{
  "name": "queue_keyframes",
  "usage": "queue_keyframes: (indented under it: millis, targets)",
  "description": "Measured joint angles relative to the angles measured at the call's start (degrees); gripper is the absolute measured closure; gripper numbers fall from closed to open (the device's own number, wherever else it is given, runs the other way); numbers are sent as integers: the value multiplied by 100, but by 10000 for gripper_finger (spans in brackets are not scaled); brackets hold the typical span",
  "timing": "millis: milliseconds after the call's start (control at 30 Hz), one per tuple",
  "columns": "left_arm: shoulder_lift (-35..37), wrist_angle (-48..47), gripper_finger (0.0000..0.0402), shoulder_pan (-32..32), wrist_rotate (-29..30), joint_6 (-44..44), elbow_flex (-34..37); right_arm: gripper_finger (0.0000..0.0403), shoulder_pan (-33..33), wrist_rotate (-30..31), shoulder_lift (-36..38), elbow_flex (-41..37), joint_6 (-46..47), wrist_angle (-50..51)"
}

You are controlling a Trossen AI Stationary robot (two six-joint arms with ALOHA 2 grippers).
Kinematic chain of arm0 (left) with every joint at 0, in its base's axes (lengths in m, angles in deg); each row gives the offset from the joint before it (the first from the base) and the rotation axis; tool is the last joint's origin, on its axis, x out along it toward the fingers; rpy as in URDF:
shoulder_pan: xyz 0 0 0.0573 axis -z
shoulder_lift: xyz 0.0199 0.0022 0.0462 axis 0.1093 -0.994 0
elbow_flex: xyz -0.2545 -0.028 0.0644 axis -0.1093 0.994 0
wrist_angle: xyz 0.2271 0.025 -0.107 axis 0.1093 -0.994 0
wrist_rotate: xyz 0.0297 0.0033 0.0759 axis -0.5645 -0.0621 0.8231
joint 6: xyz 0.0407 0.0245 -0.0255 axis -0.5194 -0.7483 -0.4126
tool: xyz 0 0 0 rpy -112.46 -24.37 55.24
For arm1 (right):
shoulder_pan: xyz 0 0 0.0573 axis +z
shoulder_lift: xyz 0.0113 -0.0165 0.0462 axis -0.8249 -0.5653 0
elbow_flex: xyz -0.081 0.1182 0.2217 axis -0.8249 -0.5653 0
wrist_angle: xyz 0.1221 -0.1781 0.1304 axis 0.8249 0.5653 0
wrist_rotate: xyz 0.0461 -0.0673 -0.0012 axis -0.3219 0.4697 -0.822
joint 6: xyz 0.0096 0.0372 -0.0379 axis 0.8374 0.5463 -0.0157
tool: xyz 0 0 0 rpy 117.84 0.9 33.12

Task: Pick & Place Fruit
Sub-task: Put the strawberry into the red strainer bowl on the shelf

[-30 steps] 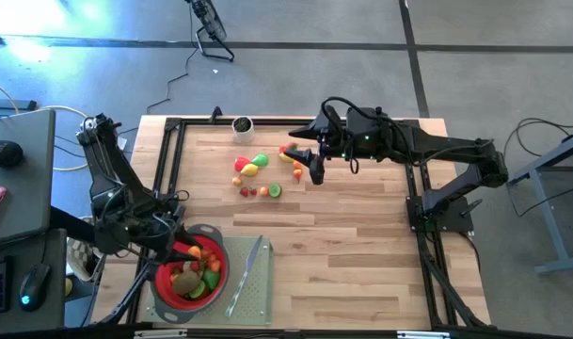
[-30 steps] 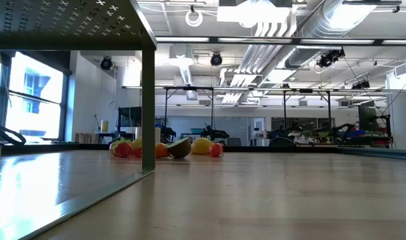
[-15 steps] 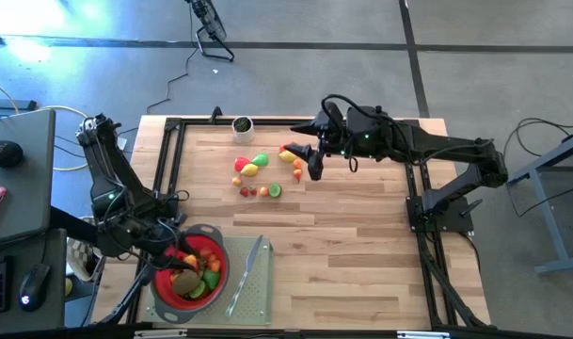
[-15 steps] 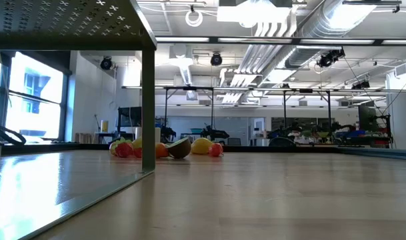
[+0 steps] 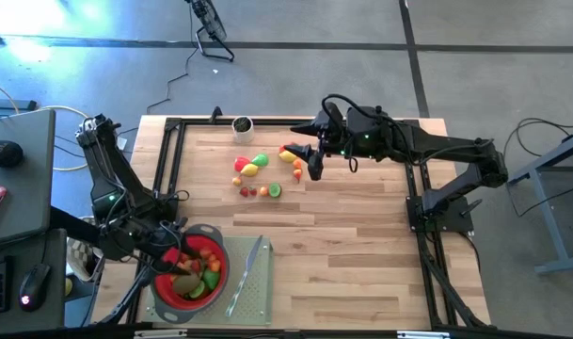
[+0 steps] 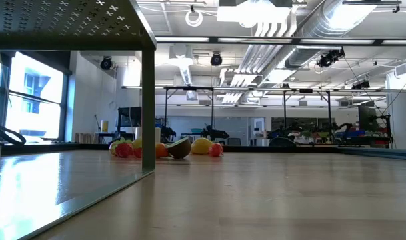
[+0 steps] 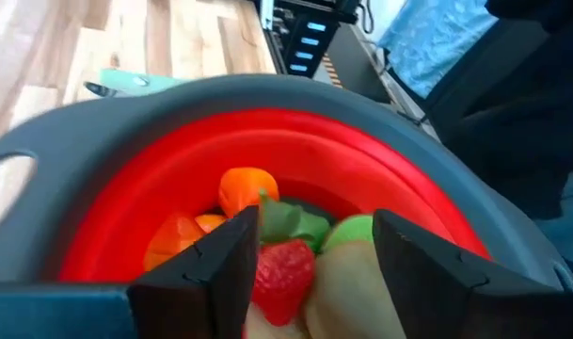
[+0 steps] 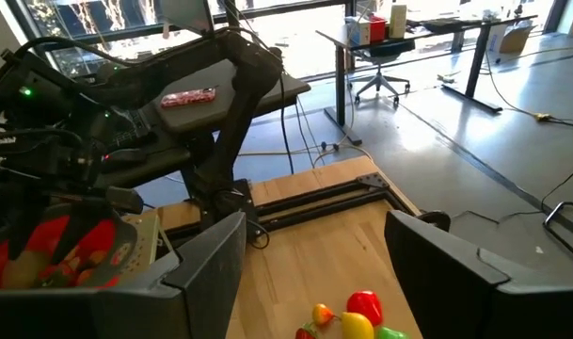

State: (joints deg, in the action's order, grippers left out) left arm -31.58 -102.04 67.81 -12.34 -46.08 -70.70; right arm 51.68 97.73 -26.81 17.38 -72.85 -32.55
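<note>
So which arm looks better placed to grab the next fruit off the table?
Probably the right. Its hand hovers open beside the loose fruit, while the left hand is over the red strainer, fingers apart.

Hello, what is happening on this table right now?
A two-armed robot is sorting toy fruit. The left hand hangs open over the red strainer at the table's near left corner, where several fruits already lie; a strawberry shows between its fingers, ungripped. The right hand is open above the loose fruits on the table at the far side, holding nothing. A knife lies beside the strainer.
</note>
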Motion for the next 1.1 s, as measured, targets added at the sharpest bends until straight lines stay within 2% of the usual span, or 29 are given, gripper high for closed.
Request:
queue_keyframes:
  millis: [200, 467, 700, 900, 1100]
  targets:
    - [2, 14, 195, 0, -161, 43, 0, 156, 0, -23, 1, 0, 1, 0]
    - [7, 59, 194, 0, -160, 662, 0, 156, 0, -25, 0, 0, 1, -2]
    - [11, 830, 194, 0, -150, 743, -2, 156, 7, -58, 0, 0, 1, -2]
    - [47, 1572, 194, 0, 238, 708, -3, 156, 7, -227, 0, 0, -1, -4]
    - [64, 1695, 194, -2, 728, 633, -9, 156, 7, -239, 0, 0, -32, -3]
